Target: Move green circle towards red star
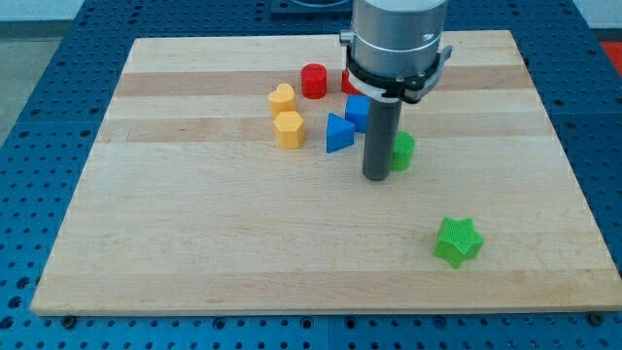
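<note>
The green circle (403,151) lies right of the board's middle, partly hidden behind the rod. My tip (376,178) rests on the board just left of and touching or nearly touching the green circle. A red block (348,82), likely the red star, is mostly hidden behind the arm near the view's top; its shape cannot be made out. The red cylinder (313,81) sits to its left.
A blue block (357,111) and a blue triangle (337,133) lie left of the rod. A yellow heart (281,97) and a yellow hexagon (289,128) lie further left. A green star (458,242) sits at the lower right. The wooden board (194,243) lies on a blue pegboard.
</note>
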